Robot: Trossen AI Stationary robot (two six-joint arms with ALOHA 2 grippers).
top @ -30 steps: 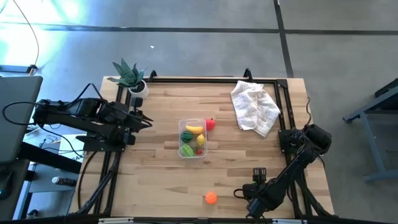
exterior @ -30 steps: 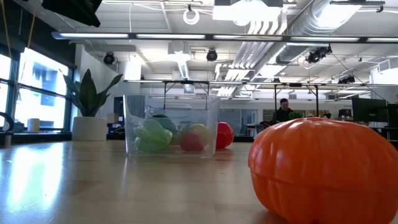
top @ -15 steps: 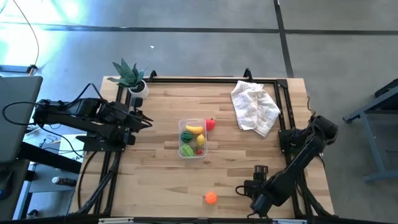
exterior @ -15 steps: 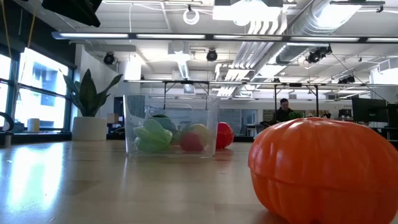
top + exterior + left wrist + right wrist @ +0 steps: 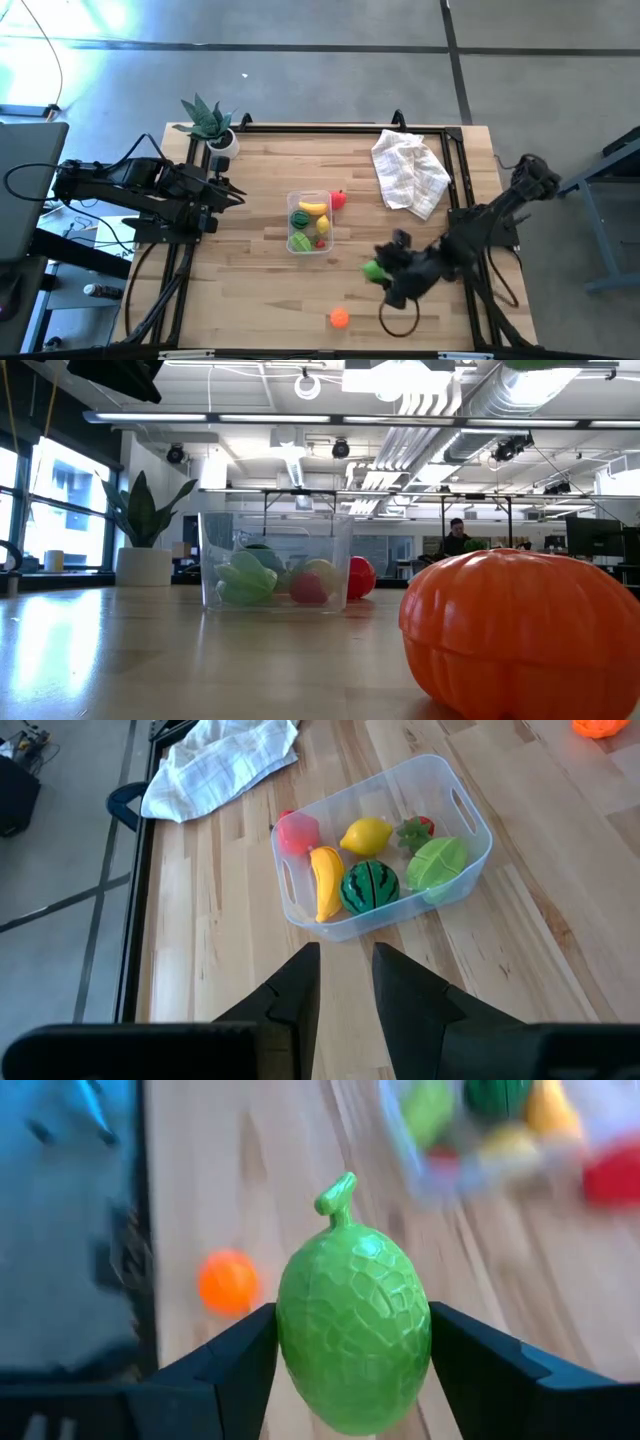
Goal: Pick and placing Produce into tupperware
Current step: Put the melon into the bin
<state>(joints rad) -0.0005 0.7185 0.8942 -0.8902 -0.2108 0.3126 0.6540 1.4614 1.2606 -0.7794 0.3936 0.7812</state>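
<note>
A: Fruit, a bright green one (image 5: 353, 1330), now sits gripped between the right arm's fingers (image 5: 230, 1355); the right wrist view shows both dark pads pressed against its sides, stem up.

B: That is new. A second ago the right arm was folded at the lower right of the high view, near the tabletop's front edge, with nothing green showing.

A: Yes. Now the right gripper (image 5: 383, 272) has swung in toward the centre and sits lower right of middle in the high view, the green fruit (image 5: 373, 268) at its tip and, judging by the bit of green at the low view's top edge, lifted off the tabletop (image 5: 260, 280).

B: And the tub (image 5: 310, 223)?

A: Unmoved at the centre, up and left of the gripper and apart from it. It holds a banana (image 5: 325, 880), a watermelon (image 5: 369, 886), a lemon (image 5: 366, 836), a light green piece (image 5: 436, 862) and something red. A red fruit (image 5: 338, 199) touches its upper right corner from outside.

B: The left gripper (image 5: 344, 982)?

A: Waiting at the left of the high view, its fingers parted and empty, pointed at the tub.

B: So the carry looks underway. What remains?

A: The orange (image 5: 340, 318) near the bottom centre, and that red one outside, I'd judge.
</note>
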